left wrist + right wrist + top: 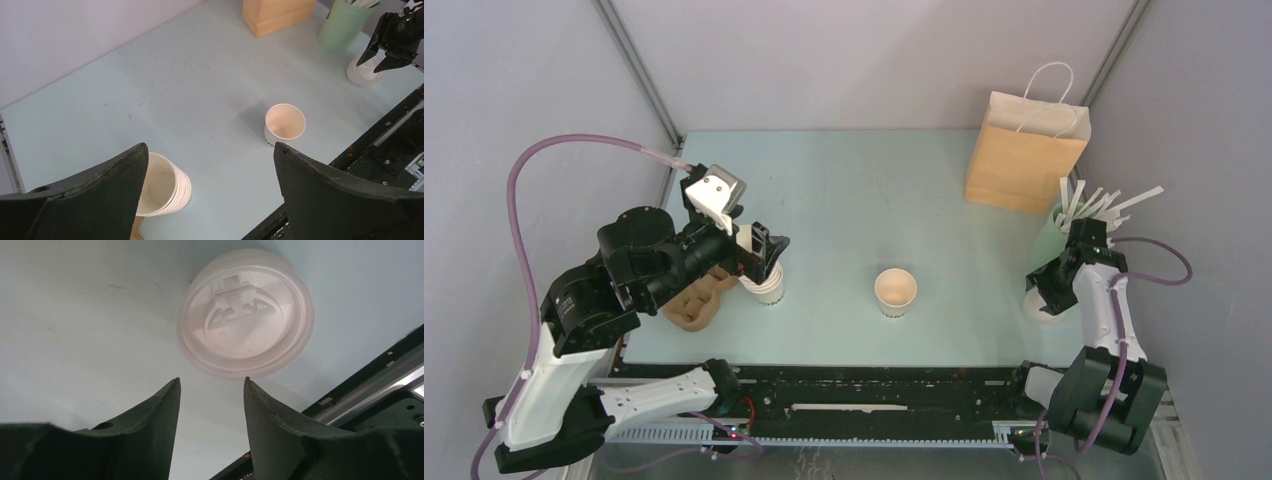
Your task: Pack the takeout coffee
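Note:
The takeout coffee is a single small cream paper cup [895, 291], standing upright mid-table with its top open and its tan inside showing; the left wrist view has it too [284, 123]. My left gripper [764, 252] hangs wide open over a stack of nested cream cups [768, 286], with nothing between its fingers [211, 146]. My right gripper [1049, 290] is at the right edge, open and empty [211, 380], just short of a white plastic lid [246, 320] that lies on the table. Neither gripper touches the single cup.
A brown paper bag [1024, 150] with white handles stands at the back right. A green holder [1056, 235] of white stirrers is behind the right gripper. A brown cardboard cup carrier [696, 300] lies under the left arm. A black rail [874, 385] runs along the near edge.

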Controlling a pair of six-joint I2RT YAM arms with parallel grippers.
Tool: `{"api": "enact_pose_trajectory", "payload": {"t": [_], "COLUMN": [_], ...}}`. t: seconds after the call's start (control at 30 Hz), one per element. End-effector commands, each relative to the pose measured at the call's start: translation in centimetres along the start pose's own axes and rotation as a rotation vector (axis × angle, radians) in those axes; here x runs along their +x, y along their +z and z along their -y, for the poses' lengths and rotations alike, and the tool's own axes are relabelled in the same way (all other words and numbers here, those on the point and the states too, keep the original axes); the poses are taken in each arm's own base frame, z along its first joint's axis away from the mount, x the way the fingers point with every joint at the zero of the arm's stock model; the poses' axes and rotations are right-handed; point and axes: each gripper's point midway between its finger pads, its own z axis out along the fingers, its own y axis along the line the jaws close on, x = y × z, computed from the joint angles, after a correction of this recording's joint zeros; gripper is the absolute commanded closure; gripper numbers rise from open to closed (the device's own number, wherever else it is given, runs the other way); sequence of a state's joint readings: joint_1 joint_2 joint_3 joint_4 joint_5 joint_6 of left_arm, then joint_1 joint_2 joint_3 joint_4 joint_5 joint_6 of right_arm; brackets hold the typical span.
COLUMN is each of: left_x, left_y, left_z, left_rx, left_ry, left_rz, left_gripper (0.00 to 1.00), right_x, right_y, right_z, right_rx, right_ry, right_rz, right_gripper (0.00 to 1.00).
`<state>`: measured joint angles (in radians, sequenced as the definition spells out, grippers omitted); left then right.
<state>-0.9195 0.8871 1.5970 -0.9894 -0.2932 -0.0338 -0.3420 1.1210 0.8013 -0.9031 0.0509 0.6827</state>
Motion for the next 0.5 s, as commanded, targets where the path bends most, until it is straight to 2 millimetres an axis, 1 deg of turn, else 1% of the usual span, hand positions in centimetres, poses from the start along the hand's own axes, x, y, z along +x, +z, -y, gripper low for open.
{"api": "enact_pose_trajectory", "payload": {"t": [0.0,0.07,0.13,0.27,0.4,0.47], "left_x": [-0.5,-0.6,-0.6,-0.8,-0.8,-0.9], "left_y": [0.0,0.0,-0.1,-0.1,0.0,0.0], "left_z": [-0.2,-0.4,-0.5,-0.5,-0.5,-0.5], "left_rx": [-0.007,-0.014,-0.021,-0.021,-0.021,-0.022], "left_ry": [0.006,0.007,0.009,0.01,0.011,0.012], "left_rz": [0.029,0.027,0.028,0.028,0.026,0.027], "left_gripper": [0.0,0.0,0.0,0.0,0.0,0.0], "right_x": [-0.6,-0.6,-0.4,-0.2,-0.4,-0.4], "right_y": [0.9,1.5,2.0,2.7,2.7,2.8], "right_z": [0.5,0.0,-0.5,-0.8,-0.9,-1.2], "right_rx": [0.081,0.071,0.057,0.052,0.049,0.034], "right_ry": [-0.061,-0.103,-0.146,-0.182,-0.19,-0.196], "right_rz": [0.02,0.016,0.004,-0.014,-0.006,-0.008], "right_gripper": [0.43,0.45,0.49,0.54,0.59,0.6]}}
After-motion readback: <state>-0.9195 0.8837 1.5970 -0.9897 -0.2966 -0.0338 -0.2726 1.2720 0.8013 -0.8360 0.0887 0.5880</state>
